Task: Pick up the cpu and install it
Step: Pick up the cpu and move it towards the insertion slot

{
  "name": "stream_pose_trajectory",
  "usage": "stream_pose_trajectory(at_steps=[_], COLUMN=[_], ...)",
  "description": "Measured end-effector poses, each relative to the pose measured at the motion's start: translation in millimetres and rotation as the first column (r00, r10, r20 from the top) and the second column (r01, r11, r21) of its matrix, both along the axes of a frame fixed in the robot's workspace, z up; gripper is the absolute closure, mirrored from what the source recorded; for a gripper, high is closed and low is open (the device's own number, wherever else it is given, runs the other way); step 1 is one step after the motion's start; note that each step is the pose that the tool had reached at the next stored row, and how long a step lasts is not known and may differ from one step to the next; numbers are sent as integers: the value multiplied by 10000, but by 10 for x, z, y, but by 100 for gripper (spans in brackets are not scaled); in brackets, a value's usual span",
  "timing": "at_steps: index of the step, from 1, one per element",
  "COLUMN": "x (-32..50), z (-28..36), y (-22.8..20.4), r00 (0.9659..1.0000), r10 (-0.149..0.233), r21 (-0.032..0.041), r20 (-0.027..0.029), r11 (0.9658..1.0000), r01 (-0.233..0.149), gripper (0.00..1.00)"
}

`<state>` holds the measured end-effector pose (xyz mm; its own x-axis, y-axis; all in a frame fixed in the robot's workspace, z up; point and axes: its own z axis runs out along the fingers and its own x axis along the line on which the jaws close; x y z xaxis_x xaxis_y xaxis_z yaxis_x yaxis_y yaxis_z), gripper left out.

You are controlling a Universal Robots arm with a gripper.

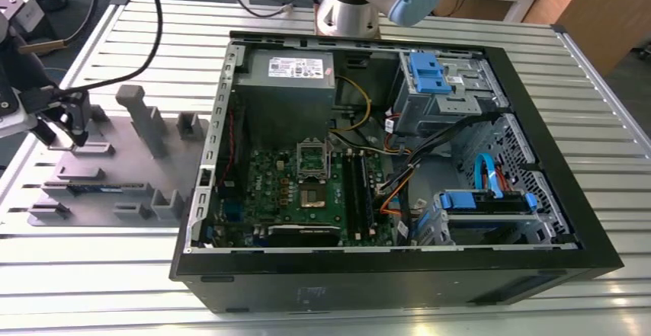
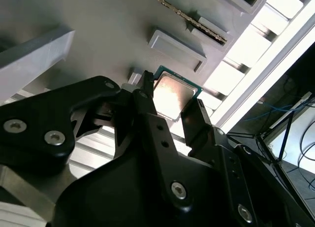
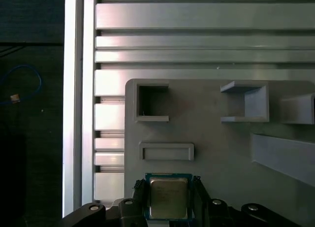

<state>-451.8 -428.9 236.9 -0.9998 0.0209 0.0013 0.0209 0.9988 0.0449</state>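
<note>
Cpu (image 3: pixel 168 197) is what you have between the two black fingers (image 3: pixel 140 189) of the gripper (image 3: pixel 168 188). They press against two opposite edges of the chip, and its dull silver top faces the camera in both wrist views. In the second wrist view you see the cpu (image 2: pixel 170 96) pinched the same way, with the gripper (image 2: pixel 171 95) close over the grey holder plate (image 2: pixel 98 30). The chip sits at the plate's edge, just beside a shallow rectangular recess (image 3: pixel 166 151). In the exterior view your gripper (image 1: pixel 61 134) hangs over the holder plate (image 1: pixel 122 176) at its edge farthest from the open computer case (image 1: pixel 407 275). Both rest on the slatted metal table (image 1: pixel 102 260). Inside the case the motherboard (image 1: pixel 274 184) lies flat, well apart from the chip.
</note>
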Motion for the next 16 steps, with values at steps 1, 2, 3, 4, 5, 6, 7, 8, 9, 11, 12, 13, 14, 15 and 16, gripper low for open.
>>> stream_pose_trajectory(at_steps=[1, 2, 3, 4, 5, 6, 7, 8, 9, 11, 12, 13, 14, 15, 16], x=[0, 0, 0, 0, 0, 0, 0, 0, 0, 0, 0, 0, 0, 0, 0], z=[16, 33, 50, 68, 91, 107, 116, 118, 118, 119, 119, 119, 119, 119, 119], y=[0, 0, 0, 0, 0, 0, 0, 0, 0, 0, 0, 0, 0, 0, 0], r00=[10000, 10000, 10000, 10000, 10000, 10000, 10000, 10000, 10000, 10000, 10000, 10000, 10000, 10000, 10000], r10=[1, 0, 1, 1, 0, 0, 0, 1, 1, 1, 1, 1, 1, 1, 1], r21=[1, 0, 0, 1, 0, 0, 0, 1, 1, -44, -44, -44, -44, -45, -45], r20=[0, 0, 0, 2, 2, 2, 1, 4, 4, 2, 2, 3, 2, 2, 2], r11=[10000, 10000, 10000, 10000, 10000, 10000, 10000, 10000, 10000, 10000, 10000, 10000, 10000, 10000, 10000], r01=[-1, 0, -1, -1, 0, 0, 0, -1, -1, -1, -1, -1, -1, -1, -1], gripper=[53, 53, 53, 53, 53, 53, 53, 53, 53, 53, 53, 53, 53, 53, 53])
